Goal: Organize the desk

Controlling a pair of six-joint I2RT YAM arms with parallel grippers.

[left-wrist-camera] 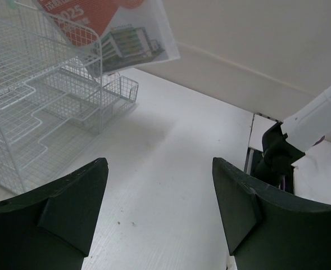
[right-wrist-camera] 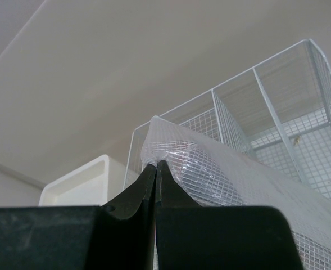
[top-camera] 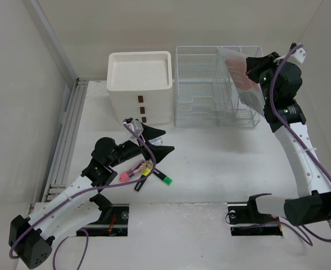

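Desk (top-camera: 221,169): wide flat white matte top, level, enclosed by beige walls (top-camera: 19,84) left, back, right.

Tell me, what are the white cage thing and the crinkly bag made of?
The rack looks like thin metal wire coated white: a fine open grid you can see through. The bag seems to be clear, shiny plastic film, since it wrinkles and the grid shows through it.

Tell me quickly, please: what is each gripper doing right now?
Left gripper: open, holding nothing.
Right gripper: shut on the clear document pouch, above the wire-mesh rack.
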